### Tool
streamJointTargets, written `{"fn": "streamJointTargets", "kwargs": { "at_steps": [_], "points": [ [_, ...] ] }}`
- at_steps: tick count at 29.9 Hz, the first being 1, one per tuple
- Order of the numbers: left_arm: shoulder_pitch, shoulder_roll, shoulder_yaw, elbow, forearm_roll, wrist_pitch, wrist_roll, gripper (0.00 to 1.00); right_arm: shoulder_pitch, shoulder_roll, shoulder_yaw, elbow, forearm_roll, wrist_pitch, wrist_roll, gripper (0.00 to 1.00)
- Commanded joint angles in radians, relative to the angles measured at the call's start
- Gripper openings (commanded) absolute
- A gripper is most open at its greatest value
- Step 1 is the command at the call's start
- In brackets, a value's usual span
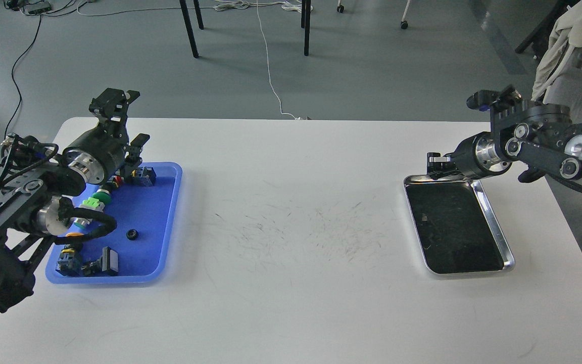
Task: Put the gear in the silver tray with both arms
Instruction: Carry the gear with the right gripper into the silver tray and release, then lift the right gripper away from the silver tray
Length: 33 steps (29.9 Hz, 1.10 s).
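Between my blue tray [167, 217] and the silver tray [493, 222] the white table [291, 212] lies open — a broad lane. Over the blue tray my left arm [84, 162] crowds the near parts; the small black gear [131, 234] sits on bare blue floor, clear above. My right gripper [435, 161] hangs at the silver tray's far rim.

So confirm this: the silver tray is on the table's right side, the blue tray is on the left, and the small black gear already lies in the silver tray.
Not right. The head view shows the gear lying in the blue tray, not the silver tray, which holds nothing. The tray positions are as you said.
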Motion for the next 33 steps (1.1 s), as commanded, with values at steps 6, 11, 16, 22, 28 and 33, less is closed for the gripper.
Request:
{"fn": "streamJointTargets", "kwargs": {
  "at_steps": [6,11,16,22,28,33],
  "points": [
    [0.000,0.004,0.000,0.001,0.000,0.000,0.000,0.98,-0.076,0.005,0.002,-0.039,-0.003,0.000,0.003,0.07],
    [0.000,0.005,0.000,0.001,0.000,0.000,0.000,0.98,-0.099,0.007,0.002,-0.050,-0.037,0.000,0.003,0.07],
    [0.000,0.004,0.000,0.001,0.000,0.000,0.000,0.98,-0.104,0.007,0.008,-0.050,-0.037,0.000,0.003,0.23],
    [0.000,0.004,0.000,0.001,0.001,0.000,0.000,0.98,-0.101,0.001,0.071,-0.042,-0.026,0.000,0.004,0.98],
    [0.000,0.005,0.000,0.003,0.001,0.000,0.000,0.98,-0.087,-0.017,0.227,-0.038,-0.021,0.000,0.003,0.98],
    [-0.001,0.012,0.000,0.003,0.001,0.000,0.001,0.98,-0.081,-0.036,0.536,-0.053,0.006,0.000,0.001,0.98]
  ]
}}
